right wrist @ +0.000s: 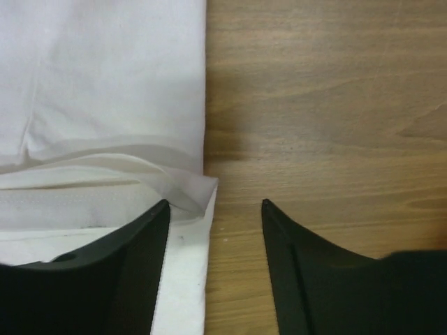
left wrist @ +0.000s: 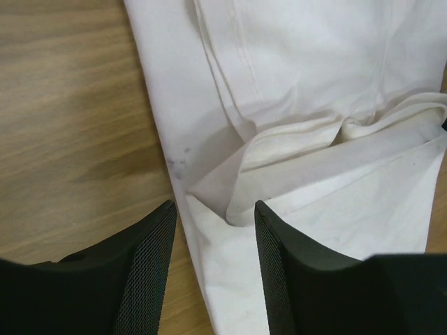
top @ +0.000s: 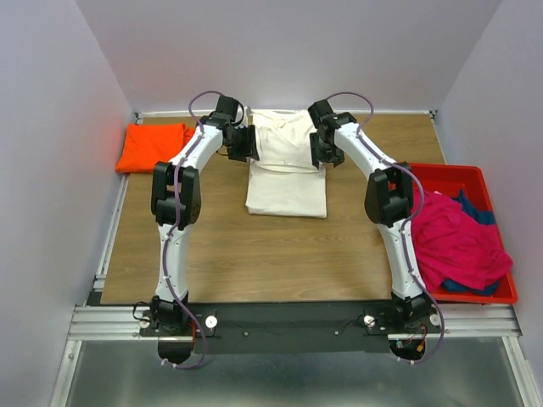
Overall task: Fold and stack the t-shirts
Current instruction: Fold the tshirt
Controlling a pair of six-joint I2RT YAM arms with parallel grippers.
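Note:
The cream-white t-shirt (top: 287,170) lies partly folded at the table's middle back, its near part doubled over the far part. My left gripper (top: 247,144) is open over the shirt's left edge (left wrist: 209,230), one finger over wood, one over cloth. My right gripper (top: 321,151) is open over the shirt's right edge (right wrist: 188,230), straddling cloth and bare wood. The folded orange t-shirt (top: 153,146) lies at the back left. A magenta t-shirt (top: 454,242) and a dark blue one (top: 477,208) are heaped in the red bin (top: 450,174).
The red plastic bin stands at the right edge of the wooden table (top: 280,254). White walls close in the back and both sides. A metal rail (top: 110,237) runs along the table's left edge.

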